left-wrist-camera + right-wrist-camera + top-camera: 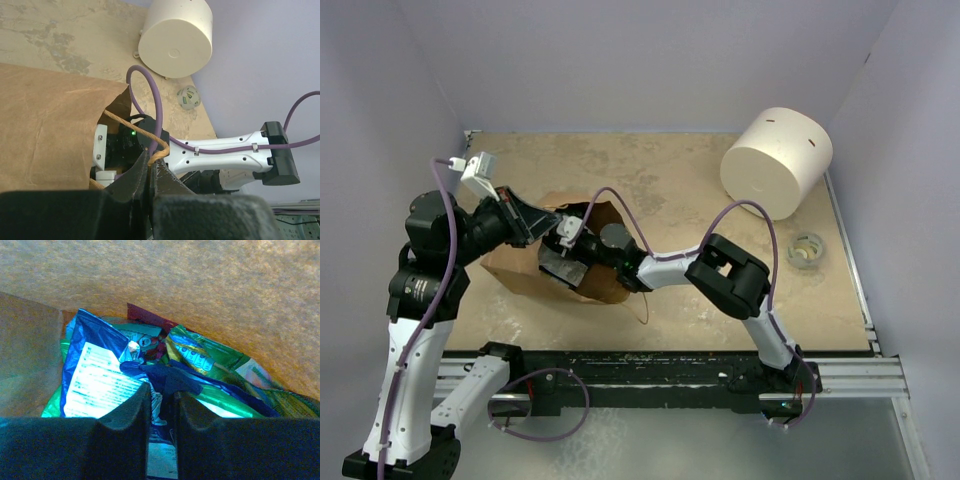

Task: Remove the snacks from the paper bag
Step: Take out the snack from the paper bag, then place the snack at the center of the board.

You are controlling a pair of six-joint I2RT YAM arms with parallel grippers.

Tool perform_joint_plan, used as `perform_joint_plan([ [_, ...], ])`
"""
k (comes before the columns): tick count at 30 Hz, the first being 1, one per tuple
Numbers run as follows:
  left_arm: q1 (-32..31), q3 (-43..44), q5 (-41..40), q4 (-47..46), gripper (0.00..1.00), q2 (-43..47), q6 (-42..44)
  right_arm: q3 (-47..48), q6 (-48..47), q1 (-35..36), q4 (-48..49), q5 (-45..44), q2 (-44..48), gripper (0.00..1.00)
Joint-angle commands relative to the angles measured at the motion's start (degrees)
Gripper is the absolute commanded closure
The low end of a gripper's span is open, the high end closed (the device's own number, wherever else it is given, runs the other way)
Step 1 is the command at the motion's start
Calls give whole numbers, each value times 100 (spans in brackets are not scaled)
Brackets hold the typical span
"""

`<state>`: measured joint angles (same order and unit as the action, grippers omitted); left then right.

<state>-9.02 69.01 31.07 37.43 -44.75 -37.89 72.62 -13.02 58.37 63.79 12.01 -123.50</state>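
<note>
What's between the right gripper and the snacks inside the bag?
Nothing visible. The right gripper is inside the bag, fingers shut on a blue packet atop the snacks. The left gripper holds the handle, so the mouth is open.

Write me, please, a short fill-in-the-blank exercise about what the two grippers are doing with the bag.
1. The left gripper pinches the tan loop ____ of the paper bag.
2. The right gripper reaches inside the bag, fingers closed on a ____-and-white packet.
3. The big cylinder at the far right of the table is ____.
Missing words: handle; blue; white.
</note>
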Motion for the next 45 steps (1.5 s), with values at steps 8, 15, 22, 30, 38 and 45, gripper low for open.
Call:
perform_joint_plan([
  [8, -4, 301, -453, 23, 100, 69, 57, -581, 143, -10, 38, -65, 1234, 100],
  [15, -4, 355, -981, 225, 100, 93, 117, -1172, 669, -14, -956, -302, 2427, 100],
  [22, 1, 140, -1218, 11, 100, 226, 20, -1247, 839, -10, -2753, -437, 3584, 100],
  [30, -4, 16, -1455, -244, 100, 222, 31, -1127, 831, -10, -4489, -736, 5174, 100],
  [38, -4, -221, -1412, -280, 100, 316, -115, -783, 1450, -10, -5613, -2622, 6412, 100],
  [45, -4, -189, -1256, -305, 100, 316, -78, -540, 2329, -638, -6603, -5404, 6387, 100],
])
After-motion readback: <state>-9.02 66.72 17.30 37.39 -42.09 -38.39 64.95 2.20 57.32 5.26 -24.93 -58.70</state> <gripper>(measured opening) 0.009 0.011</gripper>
